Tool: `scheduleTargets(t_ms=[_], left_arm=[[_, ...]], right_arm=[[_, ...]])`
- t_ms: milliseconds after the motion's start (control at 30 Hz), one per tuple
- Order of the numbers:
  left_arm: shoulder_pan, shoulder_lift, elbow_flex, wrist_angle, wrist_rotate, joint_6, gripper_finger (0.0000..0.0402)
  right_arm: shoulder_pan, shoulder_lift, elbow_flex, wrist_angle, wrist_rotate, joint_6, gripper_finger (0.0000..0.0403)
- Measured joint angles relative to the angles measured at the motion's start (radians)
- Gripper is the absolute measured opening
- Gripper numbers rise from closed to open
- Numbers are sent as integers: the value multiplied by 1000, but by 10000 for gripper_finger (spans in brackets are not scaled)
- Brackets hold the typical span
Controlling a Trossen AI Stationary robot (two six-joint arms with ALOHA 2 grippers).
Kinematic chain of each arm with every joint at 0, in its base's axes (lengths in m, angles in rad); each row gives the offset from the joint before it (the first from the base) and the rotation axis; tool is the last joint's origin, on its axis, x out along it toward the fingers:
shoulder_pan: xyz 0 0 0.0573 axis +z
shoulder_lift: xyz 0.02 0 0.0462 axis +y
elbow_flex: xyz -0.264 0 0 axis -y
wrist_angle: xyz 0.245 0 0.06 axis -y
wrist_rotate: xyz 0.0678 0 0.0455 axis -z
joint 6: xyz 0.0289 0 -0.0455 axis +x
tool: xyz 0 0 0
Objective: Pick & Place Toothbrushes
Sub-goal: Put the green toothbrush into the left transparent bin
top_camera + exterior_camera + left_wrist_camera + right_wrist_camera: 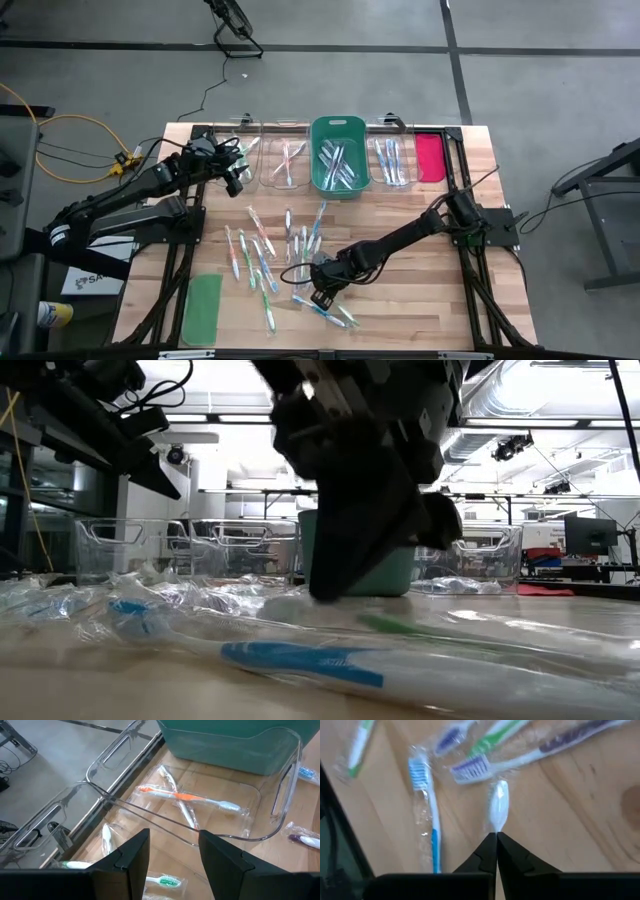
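Note:
Several wrapped toothbrushes (262,250) lie flat and scattered on the middle of the wooden table. My right gripper (318,292) reaches down among those near the front and is shut at a white toothbrush (499,807). A blue one (427,815) and a purple one (470,767) lie beside it. My left gripper (238,170) hangs open over the clear bins at the far left, touching nothing. Below it an orange toothbrush (175,796) lies in a clear bin (280,795). My right gripper has the white toothbrush's far end (498,826) just past its two fingertips. The fingers slant down from the table's right side and lie along the brush. Only a short white end reaches out past the tips and lies on the wood.
Along the far edge stand clear bins (285,165), a green bin (338,122) holding several toothbrushes, and another clear bin (392,160). A red-pink lid (430,157) lies at the far right and a green lid (203,308) at the near left.

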Motion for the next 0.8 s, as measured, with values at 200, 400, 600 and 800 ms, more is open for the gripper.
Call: scheduleTargets(t_ms=[200,400,600,800], left_arm=[[0,0,0,-1,0,0,163],[0,0,0,-5,15,-1,163],[0,0,0,-4,69,-2,163],[0,0,0,17,187,-1,163]], right_arm=[[1,-51,0,-28,41,-36,3],[3,-109,0,-37,96,-89,3],[3,-175,0,-32,203,-171,3],[-2,-246,0,-14,330,-271,3]])
